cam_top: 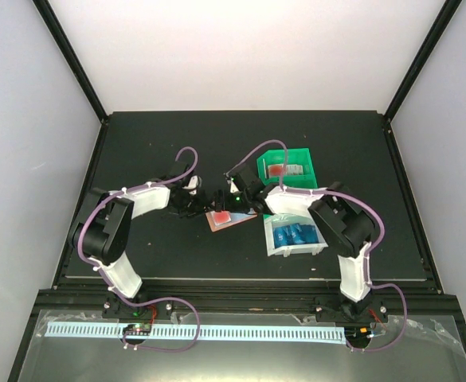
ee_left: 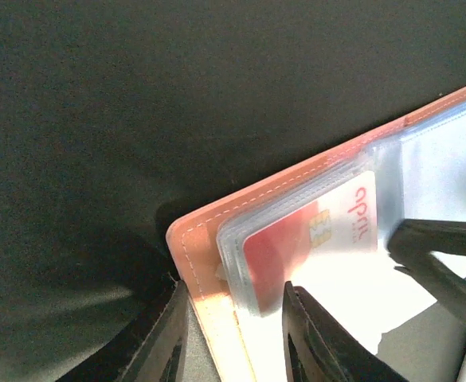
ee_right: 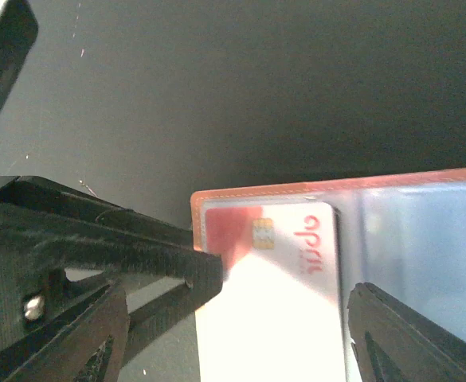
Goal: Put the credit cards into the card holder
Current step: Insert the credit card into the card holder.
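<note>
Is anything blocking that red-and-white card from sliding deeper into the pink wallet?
Nothing visible does: the card already appears partly inside a clear pocket of the open wallet, with the right gripper open around it.

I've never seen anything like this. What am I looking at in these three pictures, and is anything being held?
Two robot arms stand at a black table. One picture looks down from above; the others come from a camera on each wrist. Between the arms lies an open pink card holder, beside a green bin and a white bin of blue cards. The left claw sits at the holder's edge; the right claw straddles a red-and-white card on it. Whether either claw grips, I cannot tell.
</note>
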You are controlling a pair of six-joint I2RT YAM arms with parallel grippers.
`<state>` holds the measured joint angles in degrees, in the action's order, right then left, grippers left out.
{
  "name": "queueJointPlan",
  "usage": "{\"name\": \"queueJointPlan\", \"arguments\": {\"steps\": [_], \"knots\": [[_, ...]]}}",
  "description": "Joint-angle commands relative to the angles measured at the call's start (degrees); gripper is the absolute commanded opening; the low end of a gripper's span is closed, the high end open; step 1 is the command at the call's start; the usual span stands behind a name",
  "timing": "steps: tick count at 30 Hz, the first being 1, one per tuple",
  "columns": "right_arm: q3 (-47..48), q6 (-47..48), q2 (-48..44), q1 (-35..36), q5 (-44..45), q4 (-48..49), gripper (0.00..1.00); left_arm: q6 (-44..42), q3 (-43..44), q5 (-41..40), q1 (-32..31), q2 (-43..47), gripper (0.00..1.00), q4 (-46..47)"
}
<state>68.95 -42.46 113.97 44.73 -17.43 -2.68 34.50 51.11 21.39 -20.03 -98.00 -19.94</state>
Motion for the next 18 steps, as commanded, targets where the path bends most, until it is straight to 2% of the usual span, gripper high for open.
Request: {"name": "queueJointPlan", "arguments": {"steps": [1, 5, 12, 18], "knots": [[-1.6, 1.9, -8.0, 0.2, 10.8, -4.4, 0.77, -1.0, -1.4, -2.6, -0.9, 0.8, 0.36, -0.4], [-2.5, 3.4, -11.0, 0.4, 15.9, -10.7, 0.77, -0.8, -1.9, -3.1, -0.8, 3.0, 0.44, -0.9], [-8.3, 0.8, -12.0, 0.5, 18.1, -16.8, 0.76, -0.2, -3.9, -2.5, -0.9, 6.4, 0.55, -0.2], [-9.4, -1.9, -13.1, 0.4, 26.7, -20.8, 0.77, -0.7, -6.4, -1.5, -1.1, 8.4, 0.63, 0.4]]}}
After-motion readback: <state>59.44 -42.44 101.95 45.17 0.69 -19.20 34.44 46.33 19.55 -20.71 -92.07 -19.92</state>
